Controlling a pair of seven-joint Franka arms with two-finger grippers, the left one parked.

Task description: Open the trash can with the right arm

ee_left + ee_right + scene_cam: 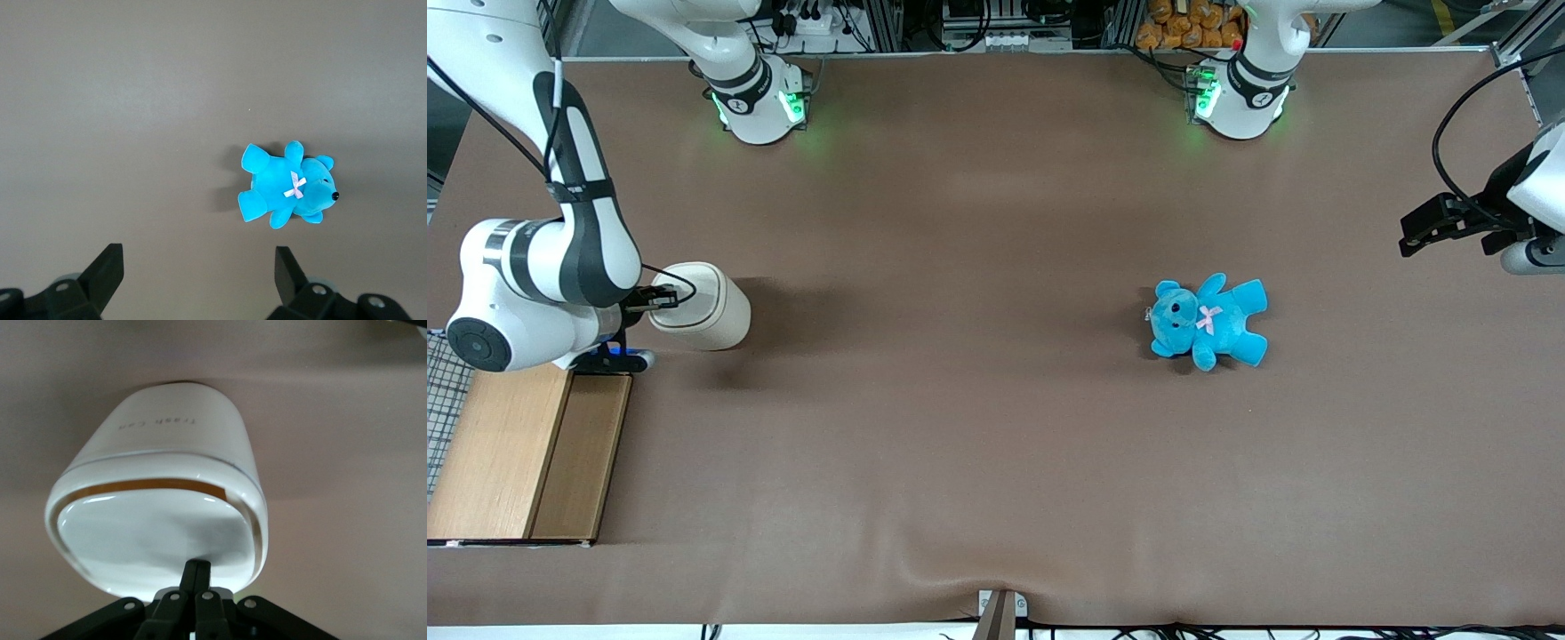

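Observation:
The cream-white trash can (710,313) stands at the working arm's end of the table, and its lid shows in the right wrist view (153,533). My right gripper (660,300) is over the lid's edge on the side toward the arm. Its fingers (196,572) are shut together and their tips rest on the white lid. A thin orange-brown band (147,486) shows along the lid's edge away from the fingertips. The words "Trash Can" (157,424) are printed on the can's body. The right arm (560,258) hides part of the can.
A wooden box (516,453) with wire mesh sits beside the can, nearer the front camera, under the arm's wrist. A blue teddy (1208,320) lies on the brown table toward the parked arm's end; it also shows in the left wrist view (287,193).

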